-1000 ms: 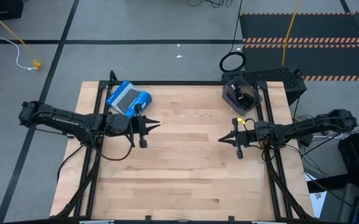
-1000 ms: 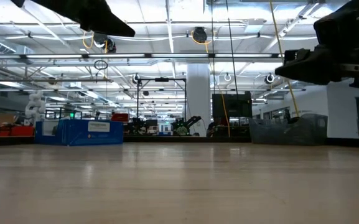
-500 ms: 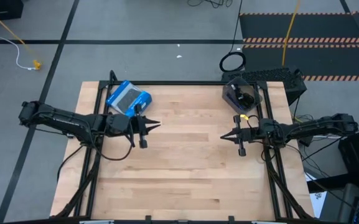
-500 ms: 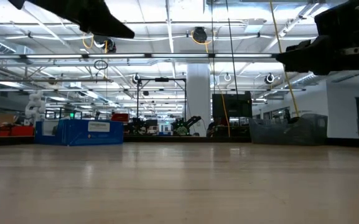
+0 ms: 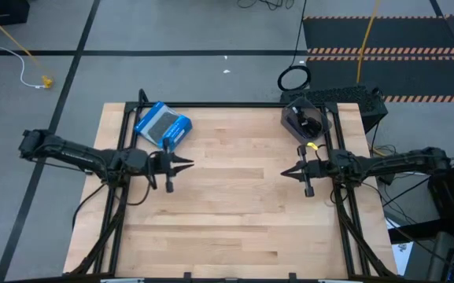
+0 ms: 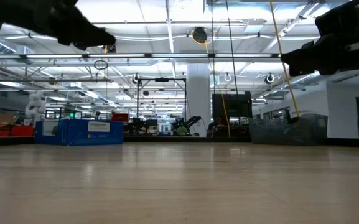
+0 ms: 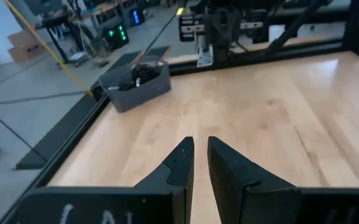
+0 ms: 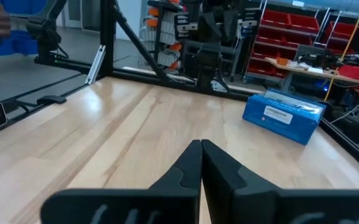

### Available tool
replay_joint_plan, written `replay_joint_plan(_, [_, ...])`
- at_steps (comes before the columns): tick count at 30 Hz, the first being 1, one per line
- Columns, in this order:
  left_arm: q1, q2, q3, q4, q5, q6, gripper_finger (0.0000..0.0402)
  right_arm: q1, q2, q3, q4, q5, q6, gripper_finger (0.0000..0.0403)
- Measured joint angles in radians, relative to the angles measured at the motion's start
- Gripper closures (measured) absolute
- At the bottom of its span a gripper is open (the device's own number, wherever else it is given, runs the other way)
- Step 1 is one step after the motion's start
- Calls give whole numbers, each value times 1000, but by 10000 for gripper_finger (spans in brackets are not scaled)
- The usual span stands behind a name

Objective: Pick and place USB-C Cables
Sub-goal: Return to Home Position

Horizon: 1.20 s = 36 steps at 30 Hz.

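- Grey bin point(image 7: 135, 94) at the table's far right corner holds the USB-C cables point(image 7: 143, 71), a dark tangle inside.
- Left gripper point(image 7: 201, 146) hovers over the table's left side, fingers a narrow slit apart, holding nothing.
- Right gripper point(image 8: 201, 146) hovers near the right edge; I see its fingers pressed together, empty.

Cables point(image 5: 311, 124) lie in the bin point(image 5: 289, 112) at the table's point(image 5: 242, 204) far right corner, the box point(image 5: 162, 124) far left.
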Motion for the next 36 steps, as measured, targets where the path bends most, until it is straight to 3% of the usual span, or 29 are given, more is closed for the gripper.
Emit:
replay_joint_plan(7, [-4, -127, -157, 136, 78, -6, 354, 0, -56, 0, -53, 0, -10, 403])
replay_joint_plan(12, [-4, -200, -256, 206, 113, 8, 394, 0, -85, 0, -63, 1, -35, 403])
replay_joint_plan(16, [-3, -241, -321, 283, 124, 11, 397, 0, -102, 0, -64, 2, -60, 403])
replay_joint_plan(24, [1, -314, -397, 339, 149, 35, 399, -17, -140, 0, -99, 5, -62, 403])
replay_joint_plan(36, [11, -371, -400, 320, 182, 31, 396, -52, -291, -1, -233, 2, -52, 403])
